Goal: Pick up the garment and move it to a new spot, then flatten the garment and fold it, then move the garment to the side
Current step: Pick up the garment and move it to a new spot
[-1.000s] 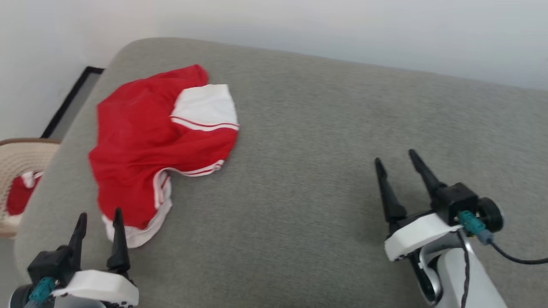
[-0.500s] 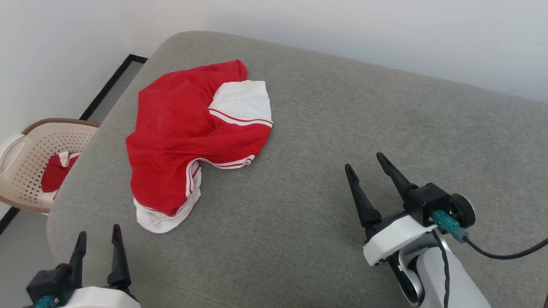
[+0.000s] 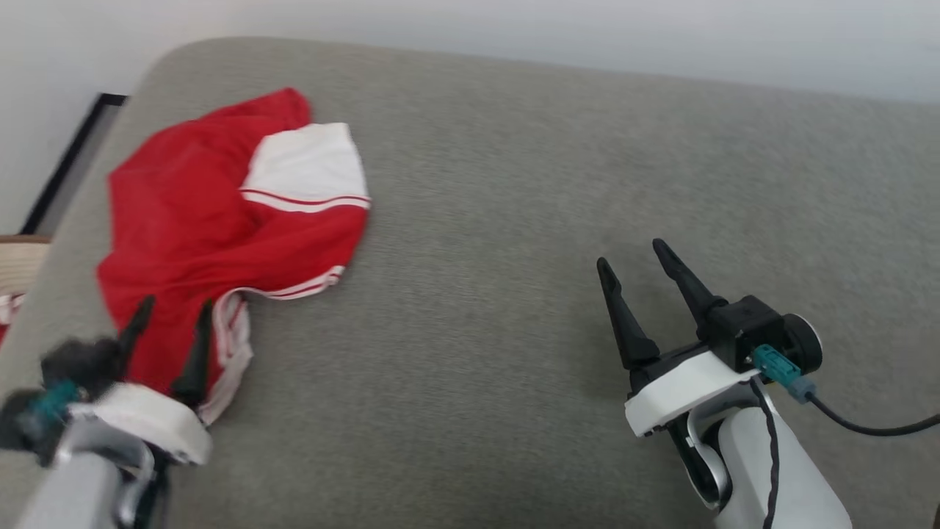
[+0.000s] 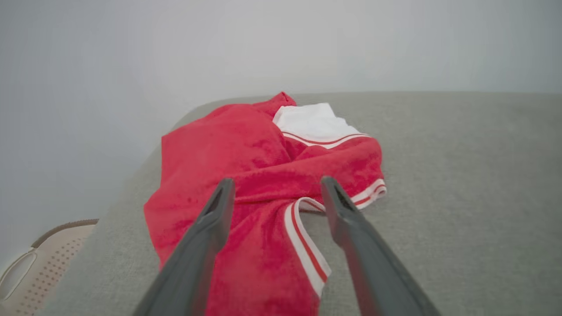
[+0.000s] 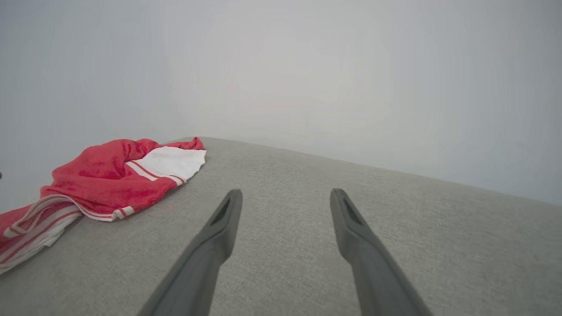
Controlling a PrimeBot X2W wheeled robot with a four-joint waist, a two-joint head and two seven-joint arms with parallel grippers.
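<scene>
1. Far left edge: I log a pale perforated basket [image 3: 20, 253] sitting lower than the cushion. Something red lies in it, cropped too tightly for me to identify.
2. Left rear: a dark skirting strip [image 3: 70, 165] runs along the foot of the wall.
3. Work surface: a grey woven cushion [image 3: 499, 220], rounded at its left rear corner.
4. The garment [image 3: 183, 220]: red and rumpled, on the cushion's left part. One white sleeve [image 3: 305, 158] with red-striped trim lies on top.
5. Left gripper [image 3: 176, 303]: fingers apart over the garment's near striped hem. My head view is smeared here, so I cannot tell whether the tips touch cloth. In the left wrist view the fingers straddle that trim.
6. Right gripper [image 3: 631, 253]: fingers apart with nothing between them, above bare cushion and well apart from the garment.
7. Black cable [image 3: 866, 427]: trails rightward from the right wrist.
8. Backdrop: a plain pale wall [image 3: 587, 29].
</scene>
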